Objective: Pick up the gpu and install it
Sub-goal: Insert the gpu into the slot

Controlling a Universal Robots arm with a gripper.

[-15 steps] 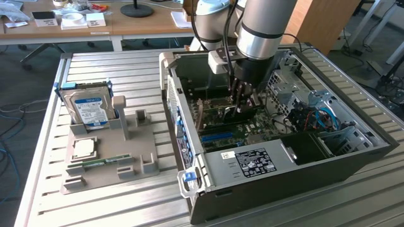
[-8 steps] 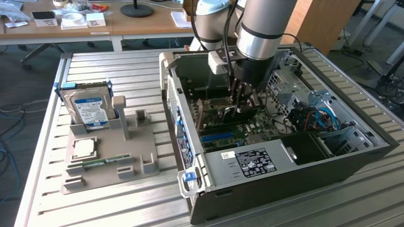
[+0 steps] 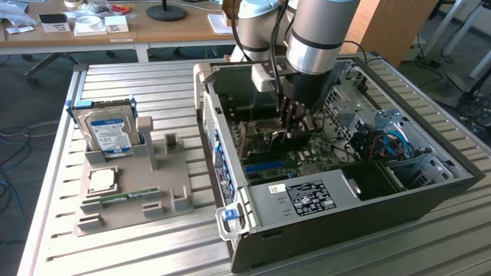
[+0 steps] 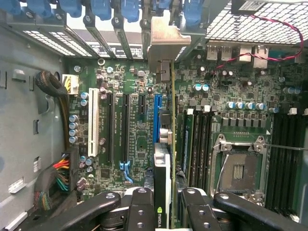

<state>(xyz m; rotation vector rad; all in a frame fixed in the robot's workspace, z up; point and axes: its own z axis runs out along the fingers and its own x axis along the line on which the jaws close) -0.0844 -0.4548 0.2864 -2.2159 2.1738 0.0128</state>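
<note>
My gripper [image 3: 295, 125] reaches down into the open computer case [image 3: 322, 224], over the motherboard [image 3: 295, 158]. In the wrist view the gripper [image 4: 166, 211] is shut on the gpu [image 4: 162, 192], which I see edge-on. Its black cooler with a green logo sits between the black fingers [image 4: 139, 211], and its thin green board edge runs away from me. The card's silver end bracket [image 4: 163, 43] stands at the case's rear slot openings. The card is lined up just beside the blue slot [image 4: 156, 118]. Whether it is seated I cannot tell.
A grey fixture tray [image 3: 126, 213] on the exterior view's left holds a hard drive with a blue label [image 3: 111, 129], a processor chip [image 3: 102, 180] and a memory stick [image 3: 123, 197]. Inside the case are a white slot [image 4: 93, 122], a processor socket [image 4: 238, 168] and coloured cables [image 4: 60, 175].
</note>
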